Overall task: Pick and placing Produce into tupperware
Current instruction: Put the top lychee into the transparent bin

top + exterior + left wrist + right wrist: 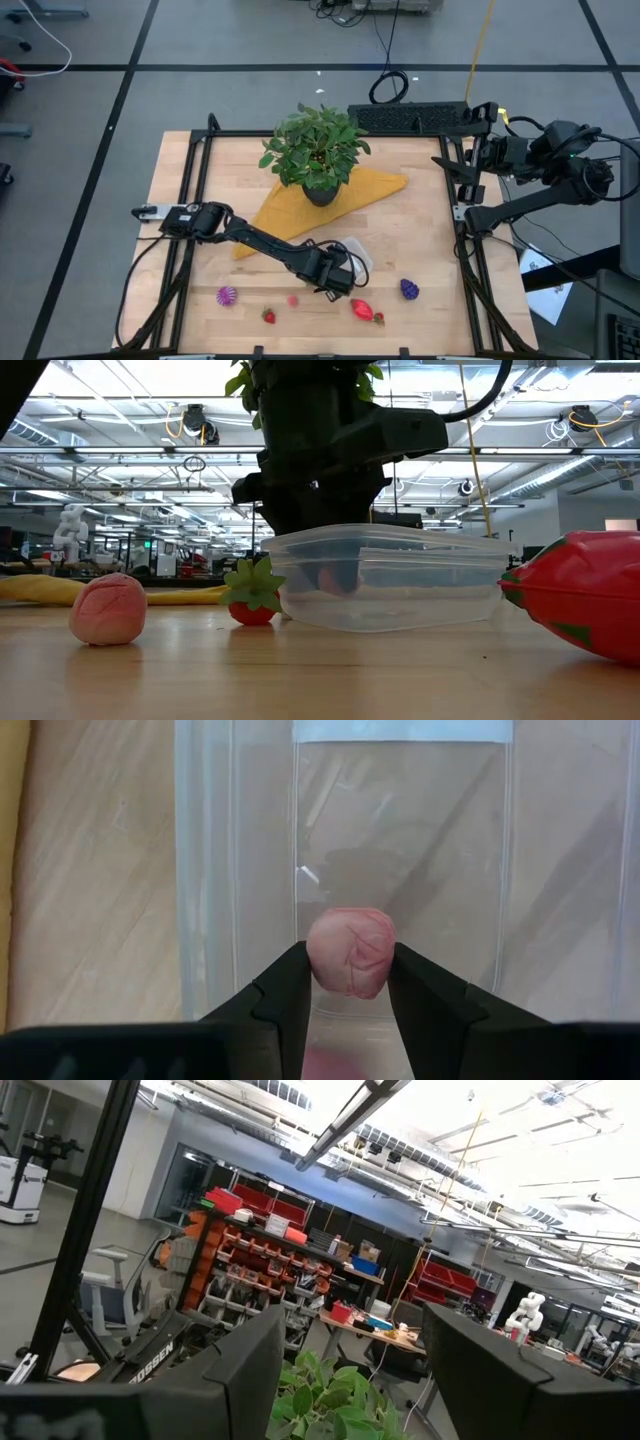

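"ROSSEN" lettering partly readable on dark arm link, right wrist view

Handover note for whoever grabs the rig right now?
Left end effector is shut on a pink round fruit, over the tupperware.
Right end effector is open, parked up at the table's right edge.
Done: nothing clearly released in the tupperware yet.
Left on the table: pink piece, small strawberry, red dragon fruit, purple piece, magenta piece.
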`<action>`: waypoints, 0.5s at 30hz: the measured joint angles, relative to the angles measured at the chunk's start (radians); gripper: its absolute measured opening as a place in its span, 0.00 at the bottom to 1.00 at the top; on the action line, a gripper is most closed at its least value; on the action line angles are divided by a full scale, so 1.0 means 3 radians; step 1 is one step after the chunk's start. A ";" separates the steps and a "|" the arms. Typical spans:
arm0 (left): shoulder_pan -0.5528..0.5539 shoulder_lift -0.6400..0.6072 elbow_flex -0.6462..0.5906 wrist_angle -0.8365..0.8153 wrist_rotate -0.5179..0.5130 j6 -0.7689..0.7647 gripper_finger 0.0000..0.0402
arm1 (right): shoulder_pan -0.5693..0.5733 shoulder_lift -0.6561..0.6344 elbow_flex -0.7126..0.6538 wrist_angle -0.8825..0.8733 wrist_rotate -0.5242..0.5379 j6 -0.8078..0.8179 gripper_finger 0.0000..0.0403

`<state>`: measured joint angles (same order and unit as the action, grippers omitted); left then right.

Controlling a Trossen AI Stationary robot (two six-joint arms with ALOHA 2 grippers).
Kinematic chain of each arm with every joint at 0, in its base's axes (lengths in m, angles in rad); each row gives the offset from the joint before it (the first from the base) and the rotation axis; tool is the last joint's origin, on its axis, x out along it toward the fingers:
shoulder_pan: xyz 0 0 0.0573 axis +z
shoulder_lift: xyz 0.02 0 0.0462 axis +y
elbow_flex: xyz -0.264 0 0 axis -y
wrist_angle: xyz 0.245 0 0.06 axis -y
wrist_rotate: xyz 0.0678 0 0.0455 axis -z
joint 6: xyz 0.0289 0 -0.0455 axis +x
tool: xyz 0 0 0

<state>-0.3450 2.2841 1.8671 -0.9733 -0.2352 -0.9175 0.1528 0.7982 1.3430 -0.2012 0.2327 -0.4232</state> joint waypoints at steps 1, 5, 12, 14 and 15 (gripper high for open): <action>0.0000 0.0000 0.0000 0.0000 0.0000 0.0007 0.32 | 0.0000 0.0000 0.0000 0.0000 0.0001 0.0000 0.57; 0.0000 0.0000 0.0000 0.0000 0.0000 0.0021 0.32 | -0.0001 0.0000 0.0000 0.0000 0.0001 0.0000 0.57; 0.0000 0.0000 0.0000 0.0014 0.0000 0.0052 0.32 | -0.0001 0.0000 0.0000 0.0000 0.0001 0.0000 0.57; -0.0001 0.0000 0.0000 0.0018 0.0000 0.0054 0.32 | 0.0000 0.0000 0.0000 0.0000 -0.0001 0.0000 0.57; 0.0000 0.0000 0.0000 0.0018 0.0000 0.0054 0.32 | 0.0000 0.0000 0.0000 0.0000 0.0000 0.0000 0.57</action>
<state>-0.3450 2.2841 1.8671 -0.9680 -0.2352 -0.9012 0.1526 0.7982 1.3430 -0.2011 0.2328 -0.4232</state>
